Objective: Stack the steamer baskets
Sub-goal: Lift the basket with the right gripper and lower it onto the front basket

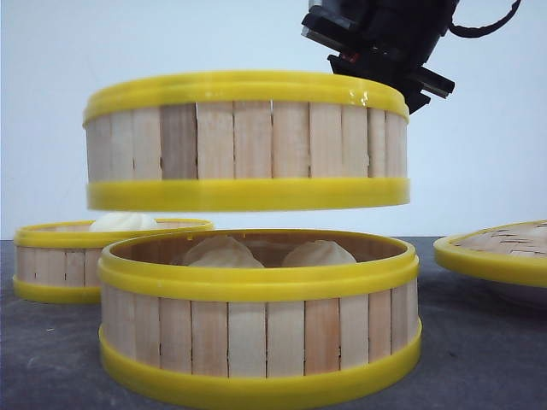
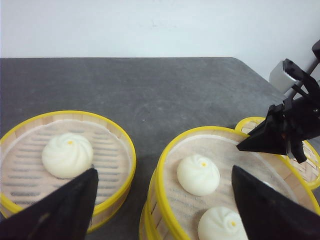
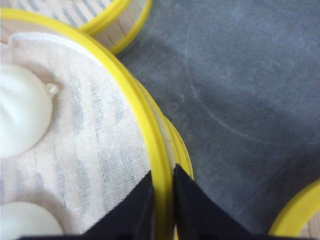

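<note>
One steamer basket (image 1: 248, 141) hangs level in the air, my right gripper (image 1: 380, 73) shut on its yellow rim (image 3: 161, 165) at the far right side. Inside it, three white buns (image 2: 198, 174) lie on a cloth. Directly beneath it, a second basket (image 1: 256, 333) holding two buns stands on the table, with a gap between the two. The third basket (image 1: 51, 265), with one bun (image 2: 67, 155), sits behind to the left. My left gripper (image 2: 164, 169) is open and empty, hovering above and between the lifted basket (image 2: 172, 147) and the third basket (image 2: 127, 145).
A flat woven lid with a yellow rim (image 1: 496, 256) lies on the dark table to the right, also seen as the lid (image 2: 312, 167) behind the right gripper. A pale wall stands behind the table.
</note>
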Robot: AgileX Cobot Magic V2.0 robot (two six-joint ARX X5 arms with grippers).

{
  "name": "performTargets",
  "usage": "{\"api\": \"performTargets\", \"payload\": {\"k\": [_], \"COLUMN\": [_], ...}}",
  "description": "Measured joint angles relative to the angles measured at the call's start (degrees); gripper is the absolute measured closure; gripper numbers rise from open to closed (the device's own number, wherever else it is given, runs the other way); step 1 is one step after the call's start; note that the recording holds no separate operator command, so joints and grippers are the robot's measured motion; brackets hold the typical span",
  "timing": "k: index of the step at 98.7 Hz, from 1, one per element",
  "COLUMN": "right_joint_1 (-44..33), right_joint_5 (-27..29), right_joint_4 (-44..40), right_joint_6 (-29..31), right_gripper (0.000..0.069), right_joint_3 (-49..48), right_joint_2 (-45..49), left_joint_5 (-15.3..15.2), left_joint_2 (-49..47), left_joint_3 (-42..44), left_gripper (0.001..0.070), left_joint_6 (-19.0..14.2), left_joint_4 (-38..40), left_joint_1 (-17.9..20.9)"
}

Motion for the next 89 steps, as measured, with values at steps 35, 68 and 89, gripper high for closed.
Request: {"api": "performTargets", "payload": {"k": [35,68,89], "right_joint_1": [0.02,-0.07,-0.09], "right_joint_5": [0.35,0.87,0.85], "right_joint_4": [2.21,5.68,5.33], "right_joint_6": [0.0,0.04,0.0], "right_gripper": [0.0658,0.0658,0.0658], "right_joint_3": [-5.2,-5.4,-5.4], "right_joint_2": [0.0,0.0,0.0], "left_joint_5": [0.0,0.0,0.0], "left_joint_2": [0.0,0.0,0.0], "left_joint_3": [0.0,0.0,0.0], "left_gripper": [0.0189,0.0189,0.0189], "left_joint_6": [0.0,0.0,0.0], "left_joint_4": [-0.11,-0.11,-0.11], "left_joint_1": [0.0,0.0,0.0]}}
